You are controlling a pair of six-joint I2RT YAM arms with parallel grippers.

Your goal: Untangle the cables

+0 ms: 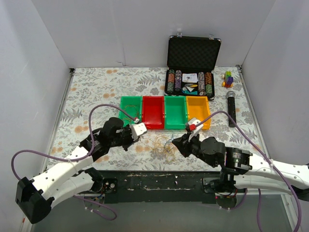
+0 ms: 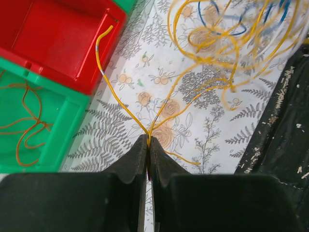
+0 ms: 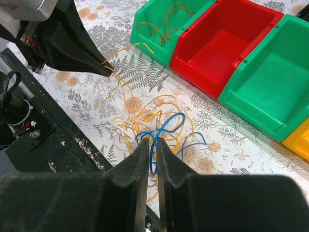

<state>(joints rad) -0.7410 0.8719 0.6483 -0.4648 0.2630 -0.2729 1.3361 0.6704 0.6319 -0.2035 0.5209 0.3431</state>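
White arms (image 1: 58,172), black joints (image 1: 29,198), purple cables (image 1: 99,106), black wedge pincers (image 3: 150,141).

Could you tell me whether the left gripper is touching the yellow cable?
Touching. The left wrist view shows the left gripper with its fingertips closed together, pinching the yellow cable, whose strands fan out from between the tips.

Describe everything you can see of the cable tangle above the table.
The cable tangle is a loose bunch of very thin, wiry loops, mostly yellow with some blue and whitish strands, hanging above the floral tablecloth before the red bin. The left gripper is shut on one yellow strand leading out of it, whose free end reaches that bin's rim. The right gripper pinches a blue strand.
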